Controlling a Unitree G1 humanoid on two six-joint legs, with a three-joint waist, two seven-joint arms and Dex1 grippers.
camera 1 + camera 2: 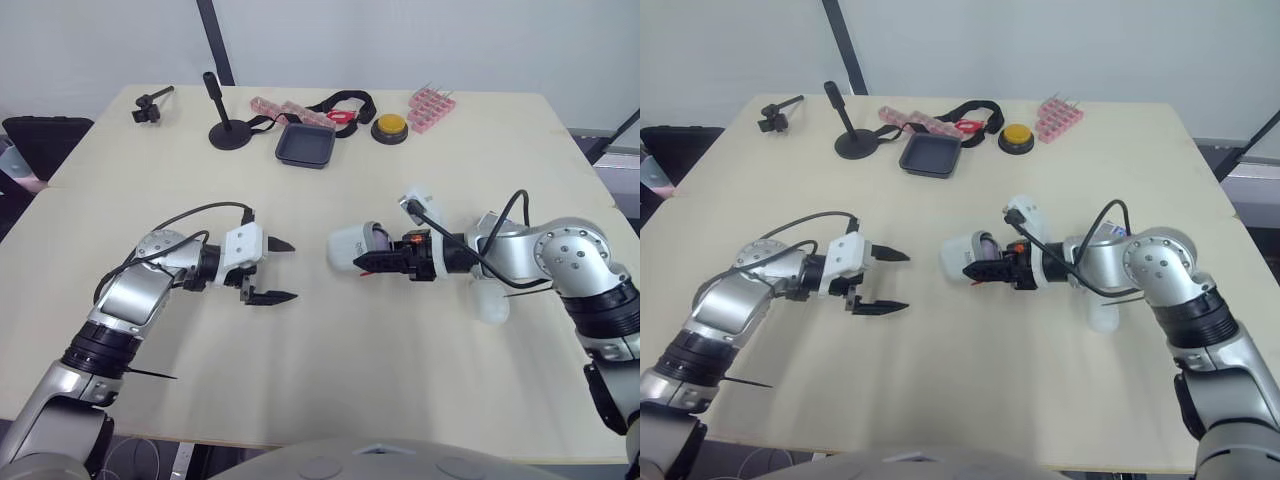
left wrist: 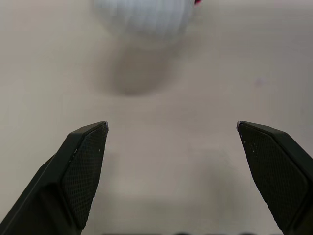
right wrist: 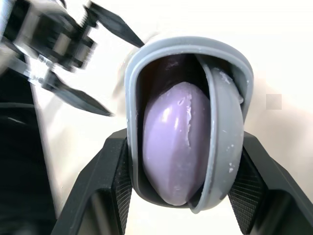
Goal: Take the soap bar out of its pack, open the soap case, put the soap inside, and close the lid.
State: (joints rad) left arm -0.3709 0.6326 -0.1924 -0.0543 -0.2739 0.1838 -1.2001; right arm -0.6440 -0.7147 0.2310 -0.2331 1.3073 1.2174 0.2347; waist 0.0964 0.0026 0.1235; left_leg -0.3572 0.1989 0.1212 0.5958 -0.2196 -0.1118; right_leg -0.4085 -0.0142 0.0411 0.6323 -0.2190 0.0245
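The right gripper (image 3: pixel 183 138) clamps the soap case (image 1: pixel 350 246) between its fingers over the worktop (image 1: pixel 330 350). The purple soap bar (image 3: pixel 171 147) is inside, and the lid (image 3: pixel 223 142) sits ajar across the opening, which faces the right wrist. The left gripper (image 1: pixel 294 271), fingers wide, points at the case's closed end from nearby.

Inspector: Your soap (image 3: pixel 173 147) lies in the soap case (image 1: pixel 348 245), and the case sits between your right gripper's (image 1: pixel 362 262) fingers.

Second: And round it?

Inspector: Left of the case, apart, you have the left gripper (image 1: pixel 293 271). Well behind the case, on the table (image 1: pixel 330 380), stands the tray (image 1: pixel 306 146). The stand (image 1: pixel 229 130) is behind-left and the button (image 1: pixel 389 128) behind-right.
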